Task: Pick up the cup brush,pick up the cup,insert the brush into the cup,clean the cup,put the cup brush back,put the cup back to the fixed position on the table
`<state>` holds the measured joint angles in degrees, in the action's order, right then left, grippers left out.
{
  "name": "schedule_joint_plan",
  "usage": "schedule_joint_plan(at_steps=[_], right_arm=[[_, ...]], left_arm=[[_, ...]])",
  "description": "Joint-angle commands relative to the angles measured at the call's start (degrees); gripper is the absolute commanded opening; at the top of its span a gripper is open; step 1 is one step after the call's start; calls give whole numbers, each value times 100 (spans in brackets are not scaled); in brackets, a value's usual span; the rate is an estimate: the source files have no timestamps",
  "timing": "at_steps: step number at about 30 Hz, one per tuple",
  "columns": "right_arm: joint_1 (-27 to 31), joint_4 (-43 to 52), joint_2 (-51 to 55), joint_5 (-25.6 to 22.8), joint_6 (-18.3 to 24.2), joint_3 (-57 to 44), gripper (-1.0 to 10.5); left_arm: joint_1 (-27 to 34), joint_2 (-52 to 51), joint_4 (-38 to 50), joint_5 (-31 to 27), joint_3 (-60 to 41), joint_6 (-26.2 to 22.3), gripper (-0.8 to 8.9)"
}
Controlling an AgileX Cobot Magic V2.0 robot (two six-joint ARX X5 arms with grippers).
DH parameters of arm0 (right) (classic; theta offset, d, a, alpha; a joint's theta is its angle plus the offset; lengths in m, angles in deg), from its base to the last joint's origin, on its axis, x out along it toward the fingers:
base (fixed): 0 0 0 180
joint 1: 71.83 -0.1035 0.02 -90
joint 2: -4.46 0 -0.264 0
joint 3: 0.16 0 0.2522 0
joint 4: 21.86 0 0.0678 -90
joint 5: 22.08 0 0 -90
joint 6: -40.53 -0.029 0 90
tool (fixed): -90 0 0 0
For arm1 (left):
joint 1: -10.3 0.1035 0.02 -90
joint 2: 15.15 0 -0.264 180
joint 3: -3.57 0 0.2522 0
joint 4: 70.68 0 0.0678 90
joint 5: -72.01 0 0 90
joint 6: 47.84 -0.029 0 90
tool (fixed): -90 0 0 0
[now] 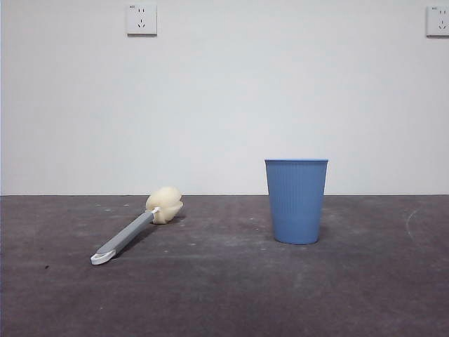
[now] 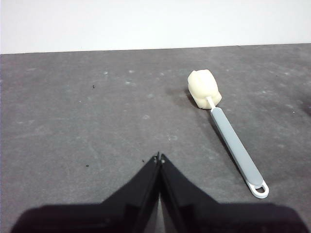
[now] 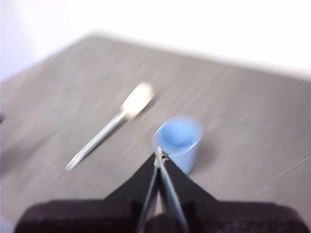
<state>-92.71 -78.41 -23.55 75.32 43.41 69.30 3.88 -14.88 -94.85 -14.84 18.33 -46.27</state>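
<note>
The cup brush [image 1: 137, 230] lies flat on the table [image 1: 224, 295] at the left, its cream sponge head toward the wall and its white looped end toward the front. The blue cup [image 1: 296, 201] stands upright to its right, empty. In the left wrist view my left gripper [image 2: 159, 158] hovers shut a short way from the cup brush [image 2: 232, 141], touching nothing. The right wrist view is blurred: my right gripper [image 3: 161, 156] is shut and held above the table, well short of the cup [image 3: 178, 140], with the cup brush [image 3: 114, 122] beyond it.
A white wall rises behind the table's far edge, with two sockets [image 1: 141, 19] high up. Neither arm shows in the front view.
</note>
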Motion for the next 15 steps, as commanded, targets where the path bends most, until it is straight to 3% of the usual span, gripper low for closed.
schedule_joint_plan(at_steps=[1,9,15], right_arm=[[238,236,444,-595,76,-59,2],[907,623,1147,-586,243,-245,2],[1384,1475,1668,-575,66,-1311,2]], left_arm=[[17,-11,46,-7,-85,35,-3],[17,-11,48,-9,-85,33,-3],[17,-11,48,-7,-85,35,-3]])
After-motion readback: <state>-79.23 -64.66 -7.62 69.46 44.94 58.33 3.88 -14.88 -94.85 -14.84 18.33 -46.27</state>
